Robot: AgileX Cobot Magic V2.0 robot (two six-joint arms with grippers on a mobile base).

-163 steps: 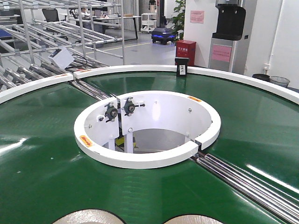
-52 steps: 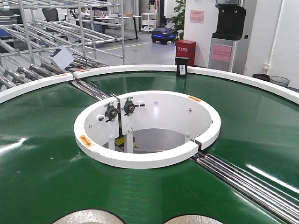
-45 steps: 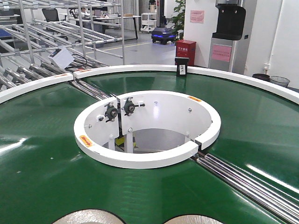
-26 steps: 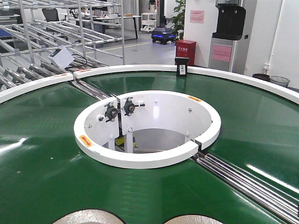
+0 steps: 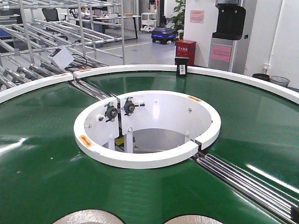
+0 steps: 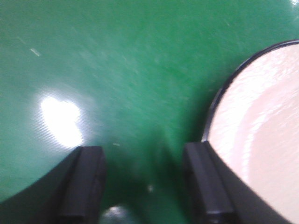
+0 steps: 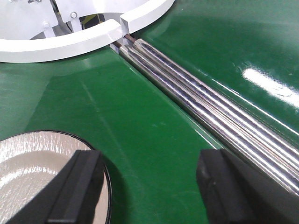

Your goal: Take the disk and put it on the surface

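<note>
Two pale, dark-rimmed disks lie on the green belt point(image 5: 42, 177), cut off by the front view's bottom edge: a left disk point(image 5: 88, 217) and a right disk point(image 5: 194, 220). In the left wrist view my left gripper point(image 6: 145, 186) hangs open low over bare belt, and a disk point(image 6: 261, 140) lies just outside its right finger point(image 6: 205, 184). My right gripper point(image 7: 152, 191) is open too, over bare belt. Its left finger point(image 7: 77, 191) overlaps the edge of a disk point(image 7: 32, 172). Neither gripper holds anything. The surface is in view.
A white ring wall point(image 5: 145, 158) encloses the belt's central opening. Shiny steel rollers point(image 7: 210, 102) cross the belt right of my right gripper and run to the ring point(image 7: 70, 42). A dark shape point(image 5: 295, 215) shows at the front view's bottom right corner. Racks point(image 5: 56, 28) stand behind.
A small dark shape has come into the bottom right corner of the front view. The belt, ring and both disks look the same.
</note>
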